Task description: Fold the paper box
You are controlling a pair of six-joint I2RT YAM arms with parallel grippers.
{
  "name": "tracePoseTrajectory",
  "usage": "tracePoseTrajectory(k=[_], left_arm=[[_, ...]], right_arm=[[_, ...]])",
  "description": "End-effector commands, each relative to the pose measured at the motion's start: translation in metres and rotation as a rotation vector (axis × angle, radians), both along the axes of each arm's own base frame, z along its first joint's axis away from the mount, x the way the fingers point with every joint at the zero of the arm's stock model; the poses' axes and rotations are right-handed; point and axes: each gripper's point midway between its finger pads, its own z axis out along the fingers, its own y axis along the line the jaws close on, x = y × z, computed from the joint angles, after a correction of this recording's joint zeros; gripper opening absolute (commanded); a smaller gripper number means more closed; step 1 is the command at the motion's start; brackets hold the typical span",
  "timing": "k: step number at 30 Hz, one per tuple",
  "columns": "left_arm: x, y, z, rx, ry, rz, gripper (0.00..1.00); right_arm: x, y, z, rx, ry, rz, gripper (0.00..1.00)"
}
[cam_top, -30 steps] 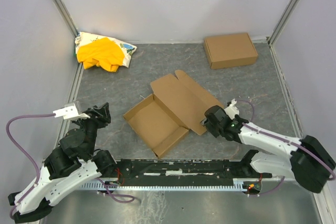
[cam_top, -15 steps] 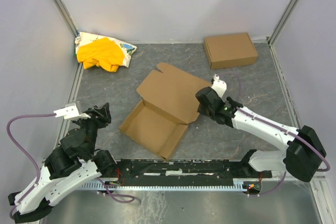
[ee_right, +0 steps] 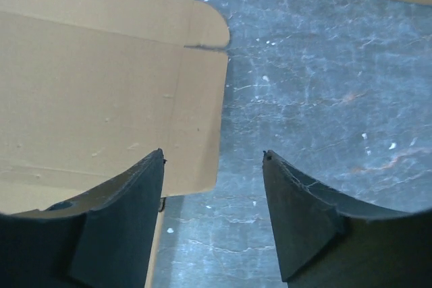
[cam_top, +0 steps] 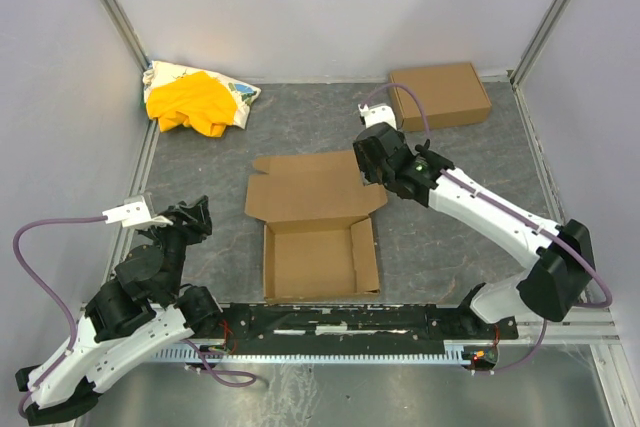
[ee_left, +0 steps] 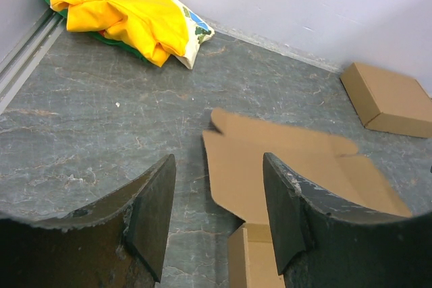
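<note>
The paper box [cam_top: 318, 232] lies open in the middle of the grey table [cam_top: 200, 172], just in front of the arms' bases. Its tray [cam_top: 320, 265] is on the near side with low walls standing up, and its lid panel [cam_top: 310, 187] lies flat on the table beyond it, toward the back wall. A rounded tab shows at the lid panel's far right corner.

The right gripper [cam_top: 368, 165] hangs above that right edge of the lid panel, its arm stretched out across the table. In the right wrist view its fingers [ee_right: 121, 220] stand well apart over the cardboard edge and bare table, and they grip nothing.

The left gripper [cam_top: 193, 215] sits well to the left of the paper box, with its arm folded back near its base. Its fingers [ee_left: 152, 214] are also spread apart with nothing between them.

A closed cardboard box [cam_top: 440, 95] rests at the far right corner of the table. A yellow-and-white cloth heap [cam_top: 195, 99] lies at the far left corner, against the wall.
</note>
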Motion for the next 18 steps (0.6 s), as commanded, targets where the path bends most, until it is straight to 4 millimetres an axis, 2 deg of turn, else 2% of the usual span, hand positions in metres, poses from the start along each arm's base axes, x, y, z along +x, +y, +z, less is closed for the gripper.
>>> tracePoseTrajectory(k=[1,3,6,8,11,13,16,18], left_arm=[[0.001,-0.001,0.008,-0.008,-0.026,-0.009,0.62],[0.000,0.000,0.008,-0.009,-0.027,-0.007,0.62],[0.000,0.000,0.008,-0.012,-0.029,-0.007,0.62],[0.000,-0.001,0.008,-0.010,-0.028,-0.006,0.62],[0.001,-0.002,0.007,-0.003,-0.025,-0.007,0.62],[0.002,-0.002,0.007,0.002,-0.023,-0.008,0.62],[0.002,-0.003,0.007,0.006,-0.020,-0.011,0.62],[0.001,-0.003,0.007,-0.001,-0.021,-0.012,0.62]], right_arm=[[0.005,-0.013,0.040,-0.038,-0.073,0.000,0.70],[-0.013,-0.007,0.027,-0.008,0.015,0.055,0.74],[-0.052,0.001,-0.011,0.063,0.185,0.146,0.79],[-0.078,0.005,-0.038,0.122,0.286,0.181,0.72],[-0.105,0.014,-0.076,0.222,0.405,0.192,0.52],[-0.116,0.019,-0.095,0.254,0.470,0.194,0.43],[-0.121,0.031,-0.109,0.311,0.524,0.189,0.42],[-0.122,0.042,-0.109,0.374,0.533,0.194,0.43]])
